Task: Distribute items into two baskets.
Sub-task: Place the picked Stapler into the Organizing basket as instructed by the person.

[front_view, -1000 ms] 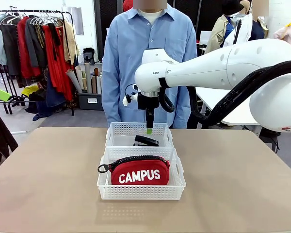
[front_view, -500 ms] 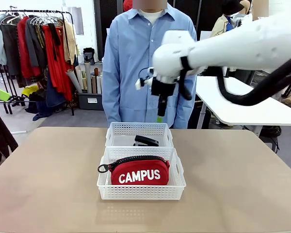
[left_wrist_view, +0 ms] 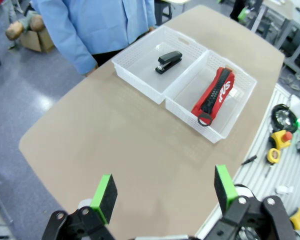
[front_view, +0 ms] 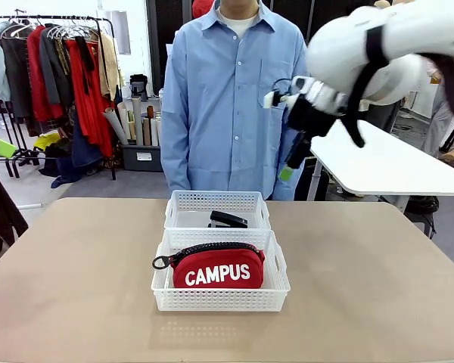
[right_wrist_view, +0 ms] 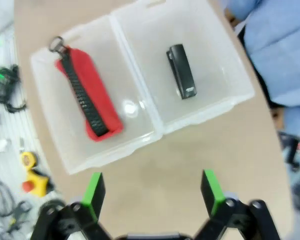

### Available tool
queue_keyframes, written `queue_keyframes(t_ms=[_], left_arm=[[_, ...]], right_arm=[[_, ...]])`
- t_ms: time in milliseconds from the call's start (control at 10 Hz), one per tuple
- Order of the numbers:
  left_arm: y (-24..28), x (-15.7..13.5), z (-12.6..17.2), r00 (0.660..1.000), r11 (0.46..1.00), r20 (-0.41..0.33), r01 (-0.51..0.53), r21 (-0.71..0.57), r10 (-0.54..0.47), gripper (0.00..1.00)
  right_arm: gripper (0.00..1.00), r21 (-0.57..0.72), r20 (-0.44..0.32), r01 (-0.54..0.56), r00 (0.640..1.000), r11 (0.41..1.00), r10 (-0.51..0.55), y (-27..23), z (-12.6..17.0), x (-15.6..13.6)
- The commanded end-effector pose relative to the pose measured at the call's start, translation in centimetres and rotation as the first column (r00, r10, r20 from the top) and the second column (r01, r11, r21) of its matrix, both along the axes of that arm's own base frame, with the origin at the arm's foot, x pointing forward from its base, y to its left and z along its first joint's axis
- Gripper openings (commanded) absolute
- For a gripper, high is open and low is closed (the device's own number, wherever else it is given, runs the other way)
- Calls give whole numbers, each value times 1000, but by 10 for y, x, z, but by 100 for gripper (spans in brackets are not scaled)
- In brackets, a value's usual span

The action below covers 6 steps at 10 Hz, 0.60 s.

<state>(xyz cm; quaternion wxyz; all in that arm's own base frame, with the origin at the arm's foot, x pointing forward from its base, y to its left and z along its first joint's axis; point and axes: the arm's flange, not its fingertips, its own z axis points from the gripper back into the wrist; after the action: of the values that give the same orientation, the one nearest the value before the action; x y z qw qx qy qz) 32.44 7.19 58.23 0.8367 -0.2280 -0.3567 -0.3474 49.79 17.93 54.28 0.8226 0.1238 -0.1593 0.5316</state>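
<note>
Right fingers [right_wrist_view: 97,192] wide apart, empty, high over the bench [front_view: 76,287], upper right of the front view. Left fingers [left_wrist_view: 104,191] also wide, empty. Stapler [front_view: 228,220] lies in the far basket [front_view: 183,203]; red pouch [front_view: 218,268] in the near basket [front_view: 166,299], center frame.

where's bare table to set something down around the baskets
Bare table lies left and right of the two baskets, and in front of the near basket holding the red CAMPUS pouch. Crowded: the middle, where the far basket holds the stapler.
</note>
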Motion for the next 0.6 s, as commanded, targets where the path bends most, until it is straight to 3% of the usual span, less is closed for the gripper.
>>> queue_keyframes(t_ms=[0,300,500], left_arm=[[0,0,0,1000,1000,4,3,-5,-3,100],[0,0,0,1000,1000,4,3,-5,-3,100],[0,0,0,1000,1000,4,3,-5,-3,100]], right_arm=[[100,83,-67,35,997,996,-30,-44,13,-31],[100,67,-203,122,973,990,-107,-113,14,-44],[100,231,-158,121,984,965,-85,-161,20,-65]])
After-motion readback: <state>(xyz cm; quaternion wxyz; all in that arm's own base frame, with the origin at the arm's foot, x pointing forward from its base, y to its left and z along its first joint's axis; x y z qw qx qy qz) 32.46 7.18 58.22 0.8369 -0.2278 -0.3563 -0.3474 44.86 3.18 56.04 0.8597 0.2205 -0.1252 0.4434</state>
